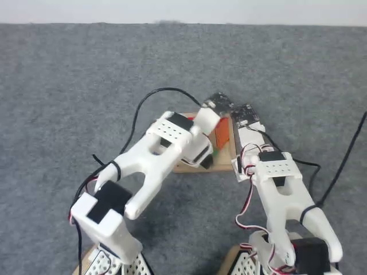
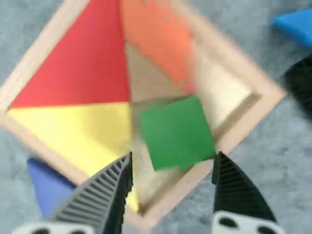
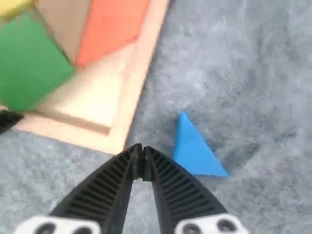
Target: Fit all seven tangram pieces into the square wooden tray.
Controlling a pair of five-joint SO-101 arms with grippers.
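The square wooden tray [image 2: 267, 92] holds a red triangle [image 2: 83, 63], a yellow triangle [image 2: 73, 131], an orange piece [image 2: 156, 34] and a tan piece [image 2: 146, 78]. A green square [image 2: 176, 132] lies askew near one corner, over bare tray floor. My left gripper [image 2: 173, 163] hovers open above the tray, its fingers on either side of the green square, one touching its corner. My right gripper [image 3: 142, 152] is shut and empty over the carpet just off the tray's rim [image 3: 139, 73]. A blue triangle [image 3: 195, 148] lies right beside it.
A darker blue piece [image 2: 46, 183] lies on the grey carpet outside the tray's opposite edge. In the high view both arms crowd over the tray [image 1: 221, 166] at mid-table, with cables trailing behind them. Open carpet stretches beyond.
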